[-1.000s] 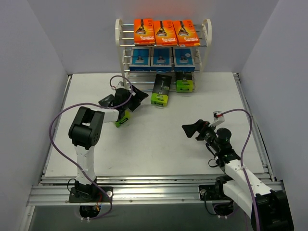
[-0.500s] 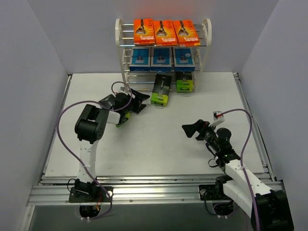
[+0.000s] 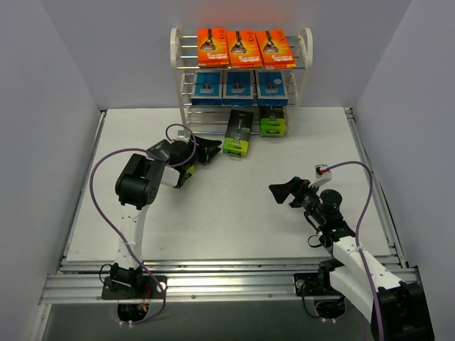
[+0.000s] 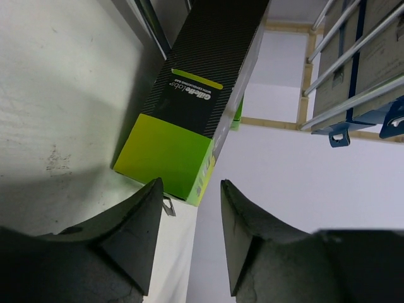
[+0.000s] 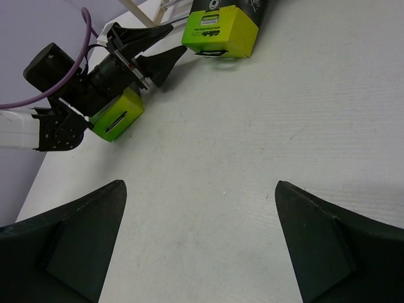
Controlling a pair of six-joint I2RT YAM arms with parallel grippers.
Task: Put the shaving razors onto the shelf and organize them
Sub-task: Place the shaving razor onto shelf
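Note:
The shelf [image 3: 242, 67] stands at the back, with three orange razor cards [image 3: 243, 45] on its top tier and three blue packs [image 3: 238, 85] below. One black-and-lime box [image 3: 273, 122] sits at the bottom right. A second box [image 3: 237, 133] [image 4: 189, 107] [image 5: 221, 28] lies on the table in front of the shelf. My left gripper [image 3: 207, 150] [image 4: 189, 189] points at it from just short, jaws narrowly apart with nothing between them. A third box [image 3: 183, 176] [image 5: 115, 118] lies under the left wrist. My right gripper [image 3: 281, 192] [image 5: 199, 189] hovers open over bare table.
White walls close in the table [image 3: 234, 213] on the left, right and back. The shelf's silver rods [image 4: 353, 69] run close on the right of the left wrist view. A purple cable [image 3: 99, 177] loops off the left arm.
The left gripper has slid right and back toward the box in front of the shelf, and its jaws have narrowed. The right arm has not moved.

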